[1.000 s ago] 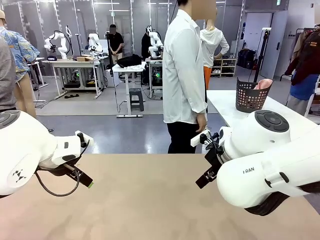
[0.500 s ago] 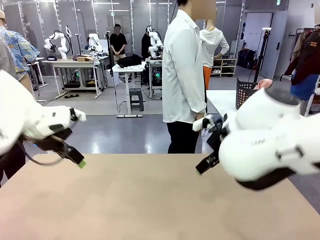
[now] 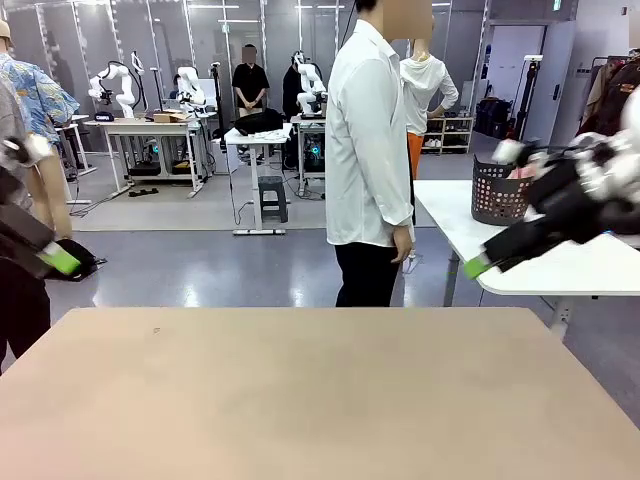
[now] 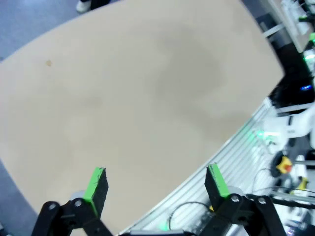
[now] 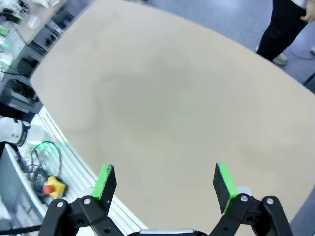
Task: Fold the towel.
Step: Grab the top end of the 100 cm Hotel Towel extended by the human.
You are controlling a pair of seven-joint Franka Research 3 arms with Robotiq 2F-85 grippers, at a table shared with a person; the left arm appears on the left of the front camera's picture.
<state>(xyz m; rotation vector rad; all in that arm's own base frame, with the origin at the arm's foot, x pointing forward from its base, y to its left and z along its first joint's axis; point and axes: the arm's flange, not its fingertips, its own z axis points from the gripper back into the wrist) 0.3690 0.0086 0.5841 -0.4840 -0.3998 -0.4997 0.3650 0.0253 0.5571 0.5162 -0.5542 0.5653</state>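
Tabletop [image 3: 300, 400], tan, below left gripper [image 4: 156, 173] and right gripper [image 5: 164, 171]; person [image 3: 368, 150] beyond.

From my station I see a tan table [image 3: 300, 400] nearest the camera, with glossy grey floor [image 3: 180, 260] beyond it. To the right stands a white table [image 3: 445, 210] carrying a dark perforated basket [image 3: 495, 200]. Farther back are white workbenches [image 3: 150, 127], a grey stool [image 3: 272, 185] and glass-panelled walls [image 3: 50, 40] under ceiling strip lights [image 3: 212, 7].

The tan table [image 3: 300, 390] has a plain matte top with one small dark speck [image 3: 155, 330] near its far left corner. Behind it, a white table [image 3: 443, 208] carries a dark basket [image 3: 497, 195].
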